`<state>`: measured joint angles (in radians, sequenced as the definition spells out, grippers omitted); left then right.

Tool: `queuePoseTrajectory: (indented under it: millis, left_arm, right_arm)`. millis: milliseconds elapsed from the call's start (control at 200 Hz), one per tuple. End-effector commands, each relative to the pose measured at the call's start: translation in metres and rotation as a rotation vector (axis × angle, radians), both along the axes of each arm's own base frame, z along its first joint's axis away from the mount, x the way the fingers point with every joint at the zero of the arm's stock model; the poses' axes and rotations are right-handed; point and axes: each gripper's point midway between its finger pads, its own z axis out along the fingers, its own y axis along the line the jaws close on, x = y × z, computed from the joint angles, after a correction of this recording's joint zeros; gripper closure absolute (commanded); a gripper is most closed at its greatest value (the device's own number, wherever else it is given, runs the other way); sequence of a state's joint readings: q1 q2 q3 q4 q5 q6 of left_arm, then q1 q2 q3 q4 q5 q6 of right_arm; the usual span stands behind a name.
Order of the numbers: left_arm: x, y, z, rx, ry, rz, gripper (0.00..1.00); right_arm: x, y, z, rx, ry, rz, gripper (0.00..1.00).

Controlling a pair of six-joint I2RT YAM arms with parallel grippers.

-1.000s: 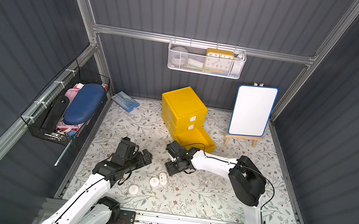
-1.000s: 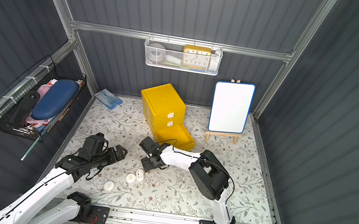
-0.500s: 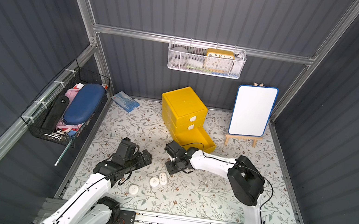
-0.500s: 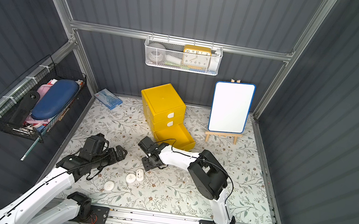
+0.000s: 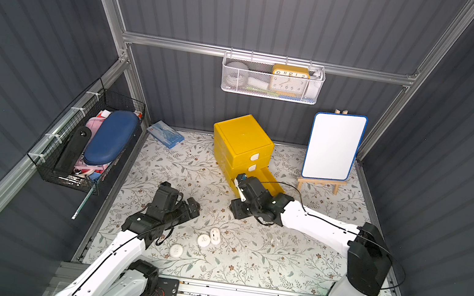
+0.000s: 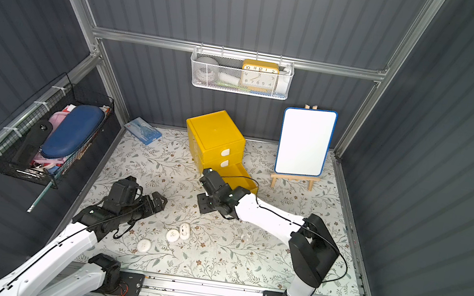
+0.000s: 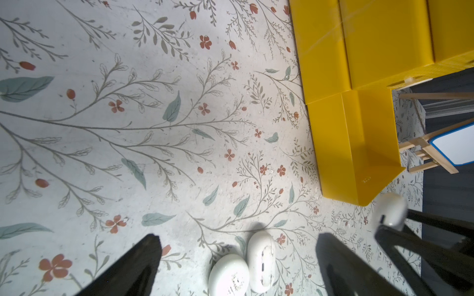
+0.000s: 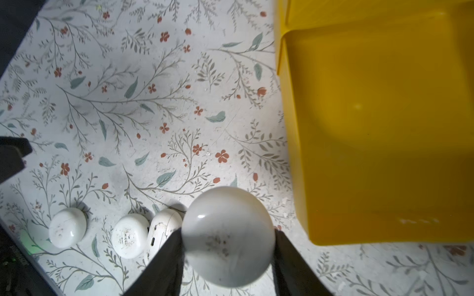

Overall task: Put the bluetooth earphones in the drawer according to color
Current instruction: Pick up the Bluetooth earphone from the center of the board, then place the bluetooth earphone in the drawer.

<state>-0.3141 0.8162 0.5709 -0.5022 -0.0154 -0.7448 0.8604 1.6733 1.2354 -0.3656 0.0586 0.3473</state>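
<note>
Item: colour sort of earphone cases, part done. Yellow drawer cabinet (image 5: 243, 143), far centre of the floral mat (image 5: 276, 258); its two upper drawers are closed and the bottom drawer (image 8: 379, 123) is pulled out toward the near right, with the visible floor bare. Held white case (image 7: 390, 212): pinched between the fingers of the right gripper (image 8: 227, 233), lifted off the mat just left of the open drawer's near corner, not yet over it. Loose white cases, three, on the mat at near centre: one alone (image 5: 176, 250) to the left, then a pair (image 5: 203, 240) (image 5: 215, 236) touching or nearly so. No black or pink cases are in view; they are probably in the closed drawers, though this cannot be confirmed. Judged remaining: the held case to go in, then the three loose ones. Left gripper (image 7: 238, 241): fingers spread wide, empty, hanging low over the mat just beyond the pair. Surroundings: whiteboard (image 5: 334, 146) on a wooden easel, far right; white mesh basket (image 5: 229, 85) on the back wall holding a yellow clock (image 5: 288, 79); black wire basket (image 5: 42, 166) on the left wall with a blue pouch (image 5: 112, 135); blue packet (image 5: 165, 134), far left. Obstructions: none between the held case and the drawer except the drawer's own wall; the two arms work close together near the pair.
</note>
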Motion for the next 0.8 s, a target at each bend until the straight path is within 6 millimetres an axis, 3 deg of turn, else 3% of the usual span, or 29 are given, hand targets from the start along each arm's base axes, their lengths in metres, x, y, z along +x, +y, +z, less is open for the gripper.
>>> queuePoseTrajectory:
  millis: [0, 145, 320, 550, 685, 790]
  left_arm:
    - [-0.005, 0.004, -0.006, 0.007, 0.025, 0.018, 0.01]
    - [-0.004, 0.003, -0.008, 0.003, 0.034, 0.020, 0.01]
    - [-0.005, 0.003, -0.014, 0.000, 0.060, 0.031, 0.01]
    - [-0.011, 0.003, -0.028, -0.021, 0.138, 0.073, 0.01]
    - [-0.022, 0.010, -0.042, -0.020, 0.233, 0.152, 0.01]
    - [-0.033, 0.014, -0.052, -0.017, 0.312, 0.193, 0.01]
  right_arm:
    - [0.026, -0.034, 0.009, 0.024, -0.028, -0.118, 0.56]
    - [0.058, -0.077, 0.006, 0.023, -0.031, -0.236, 0.56]
    - [0.088, -0.108, -0.015, 0.007, 0.028, -0.307, 0.55]
    - [0.109, -0.113, -0.018, 0.008, 0.055, -0.304, 0.34]
    - [0.104, -0.113, -0.006, 0.028, 0.041, -0.292, 0.23]
    - [0.094, -0.113, 0.002, 0.054, 0.041, -0.271, 0.21]
